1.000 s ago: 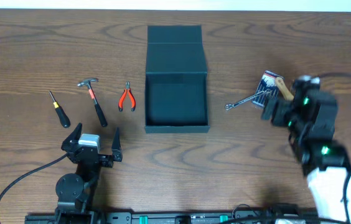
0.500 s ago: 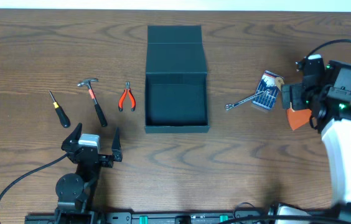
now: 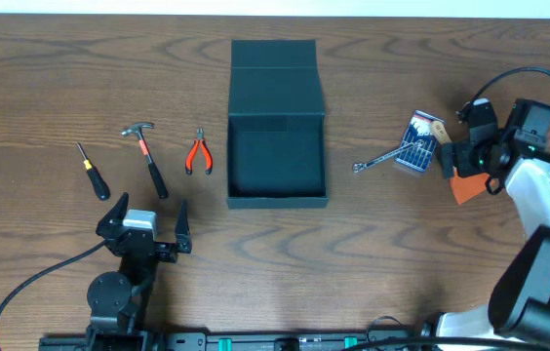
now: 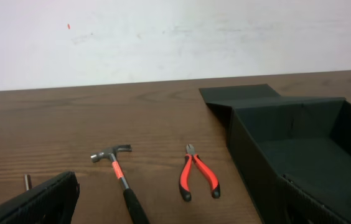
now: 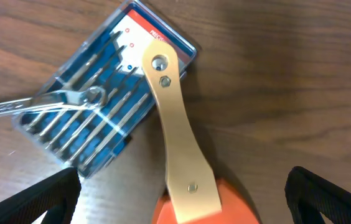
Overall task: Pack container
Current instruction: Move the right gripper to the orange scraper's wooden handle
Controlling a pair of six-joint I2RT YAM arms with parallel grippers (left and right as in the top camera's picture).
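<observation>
The container (image 3: 277,197) is a dark teal-black box, open in the table's middle with its flap lid laid back; it also shows in the left wrist view (image 4: 300,146). Right of it lie a wrench (image 3: 380,158), a blue bit case (image 3: 417,144) and a wooden-handled scraper with an orange blade (image 3: 466,187). My right gripper (image 3: 462,161) is open and hovers over the scraper. In the right wrist view its fingers (image 5: 185,202) straddle the scraper's handle (image 5: 174,124) without gripping it. My left gripper (image 3: 144,230) is open and empty near the front edge.
Left of the box lie red-handled pliers (image 3: 198,152), a hammer (image 3: 148,158) and a screwdriver (image 3: 92,171). The pliers (image 4: 197,177) and hammer (image 4: 121,177) lie ahead of the left gripper (image 4: 175,211). In the right wrist view the wrench (image 5: 38,104) rests on the bit case (image 5: 104,93).
The right arm has swung from the front right up to the table's right side, uncovering the orange scraper blade. Its gripper now sits over the scraper. The left arm has not moved.
</observation>
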